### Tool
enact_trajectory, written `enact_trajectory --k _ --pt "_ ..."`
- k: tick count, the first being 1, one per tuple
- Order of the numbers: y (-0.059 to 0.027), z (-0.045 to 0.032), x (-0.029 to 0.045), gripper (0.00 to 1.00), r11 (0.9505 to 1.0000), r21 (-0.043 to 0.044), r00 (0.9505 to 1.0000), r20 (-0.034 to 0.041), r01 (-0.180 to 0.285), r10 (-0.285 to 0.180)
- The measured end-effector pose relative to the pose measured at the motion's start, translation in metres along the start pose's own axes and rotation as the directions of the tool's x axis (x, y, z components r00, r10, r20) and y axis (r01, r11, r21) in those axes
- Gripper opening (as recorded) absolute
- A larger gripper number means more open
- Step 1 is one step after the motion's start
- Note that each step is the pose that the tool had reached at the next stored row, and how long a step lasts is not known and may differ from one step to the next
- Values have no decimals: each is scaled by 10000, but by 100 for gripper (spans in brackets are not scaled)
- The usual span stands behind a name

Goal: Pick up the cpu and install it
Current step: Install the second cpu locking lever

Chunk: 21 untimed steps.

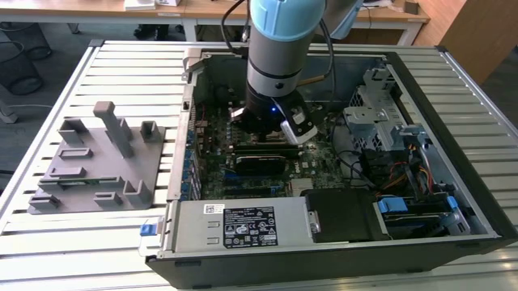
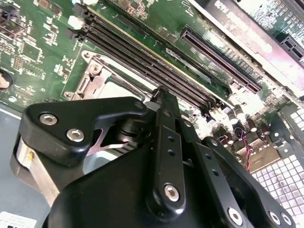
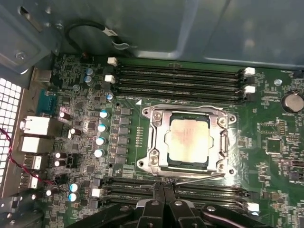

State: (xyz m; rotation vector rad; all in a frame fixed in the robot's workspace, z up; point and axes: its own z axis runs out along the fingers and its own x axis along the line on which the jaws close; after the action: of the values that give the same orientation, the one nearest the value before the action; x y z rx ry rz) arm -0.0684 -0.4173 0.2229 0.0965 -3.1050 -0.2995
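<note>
1. Exterior view: the arm reached into the open computer case (image 1: 453,206); the gripper (image 1: 271,130) hung low over the green motherboard (image 1: 259,176). A grey ribbed plastic fixture (image 1: 93,163) lay on the slatted table (image 1: 81,254).
2. Second wrist view: the matte black fingers (image 2: 164,142) were pressed together, empty, above the socket frame (image 2: 99,76).
3. First wrist view: the cpu (image 3: 189,141), square with a dull metal top, sat inside the silvery socket frame (image 3: 154,142), between the rows of black memory slots (image 3: 175,78).
</note>
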Motion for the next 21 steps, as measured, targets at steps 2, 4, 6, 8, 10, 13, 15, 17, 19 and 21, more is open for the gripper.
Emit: enact_trajectory --k 2,4,6,8,10,13,15,17,19,21 --pt "-4 22 13 11 10000 -1 10000 -2 0 0" --pt "-9 54 22 11 10000 0 10000 -5 -1 1" --pt "-16 91 29 11 10000 -1 10000 -7 -1 1" --pt "-20 113 32 11 10000 -3 10000 -11 0 0" --pt "-23 126 33 11 10000 -6 10000 -17 -1 1" --pt "-25 142 37 11 10000 -11 10000 -22 -5 5" --pt "-26 149 58 11 10000 -16 10000 -26 -3 3" --pt "-25 154 70 11 10000 -31 10000 -26 -5 5" --pt "-26 158 71 11 10000 -53 10000 -31 -4 4" --pt "-28 168 73 11 10000 -91 10000 -33 -4 4"
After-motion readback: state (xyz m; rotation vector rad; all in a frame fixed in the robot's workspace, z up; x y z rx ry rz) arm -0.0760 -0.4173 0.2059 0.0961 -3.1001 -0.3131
